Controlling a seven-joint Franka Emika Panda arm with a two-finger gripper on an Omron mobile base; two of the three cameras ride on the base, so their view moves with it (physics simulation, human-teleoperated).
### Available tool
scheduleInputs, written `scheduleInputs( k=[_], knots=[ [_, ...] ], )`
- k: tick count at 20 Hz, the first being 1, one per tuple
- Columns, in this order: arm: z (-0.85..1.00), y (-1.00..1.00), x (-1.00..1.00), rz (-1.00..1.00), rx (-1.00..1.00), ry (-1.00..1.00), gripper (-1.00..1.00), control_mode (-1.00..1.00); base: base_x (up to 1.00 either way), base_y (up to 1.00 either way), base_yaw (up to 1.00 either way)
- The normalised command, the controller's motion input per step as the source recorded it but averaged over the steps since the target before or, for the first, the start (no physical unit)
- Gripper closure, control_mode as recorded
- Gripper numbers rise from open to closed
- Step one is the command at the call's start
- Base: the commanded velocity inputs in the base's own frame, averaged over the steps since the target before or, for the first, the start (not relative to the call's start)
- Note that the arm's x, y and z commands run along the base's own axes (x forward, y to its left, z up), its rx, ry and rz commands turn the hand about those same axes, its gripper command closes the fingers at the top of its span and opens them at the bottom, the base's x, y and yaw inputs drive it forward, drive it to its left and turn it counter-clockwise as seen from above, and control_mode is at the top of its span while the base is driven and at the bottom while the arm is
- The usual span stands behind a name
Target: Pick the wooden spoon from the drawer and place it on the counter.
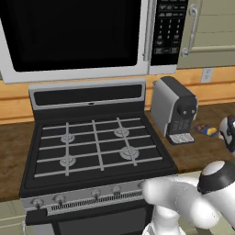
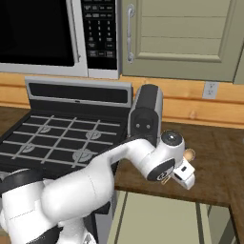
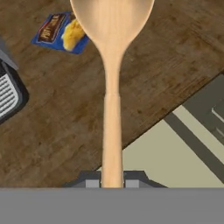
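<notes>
My gripper (image 3: pixel 111 180) is shut on the thin handle of the wooden spoon (image 3: pixel 111 65). In the hand view the spoon's round tan head reaches out over the dark brown counter (image 3: pixel 57 127), close to its front edge. In the right base view the gripper (image 2: pixel 179 170) hovers just above the counter (image 2: pixel 214 162), right of the coffee machine, and the spoon's head (image 2: pixel 189 154) pokes out beside the wrist. The pale beige-green drawer (image 3: pixel 162 153) lies below the counter's edge (image 2: pixel 157 217); I cannot tell how far out it stands.
A grey and black coffee machine (image 1: pixel 174 110) stands on the counter beside the black gas stove (image 1: pixel 96 142). A flat blue-and-yellow packet (image 3: pixel 61 33) lies on the counter beyond the spoon's head. A microwave (image 1: pixel 73 36) and a beige cabinet door (image 2: pixel 181 38) hang above.
</notes>
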Motion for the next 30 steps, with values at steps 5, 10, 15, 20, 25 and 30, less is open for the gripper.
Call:
scheduleInputs(
  k=[5, 10, 15, 20, 25, 30],
  knots=[
    [-0.46, -0.02, 0.59, 0.01, 0.00, 0.04, 1.00, -1.00, 0.00, 0.00, 0.00],
    [-0.27, 0.00, 0.35, 0.00, 0.01, 0.00, 1.00, -1.00, 0.00, 0.00, 0.00],
    [-0.38, 0.00, 0.29, 0.00, 0.03, 0.00, 1.00, -1.00, 0.00, 0.00, 0.00],
    [-0.43, 0.00, 0.23, 0.00, 0.03, 0.00, 1.00, -1.00, 0.00, 0.00, 0.00],
    [-0.31, 0.00, 0.16, 0.00, 0.02, 0.00, 1.00, -1.00, 0.00, 0.00, 0.00],
    [-0.06, 0.00, 0.02, 0.00, 0.00, 0.00, -1.00, -1.00, 0.00, 0.00, 0.00]
  ],
)
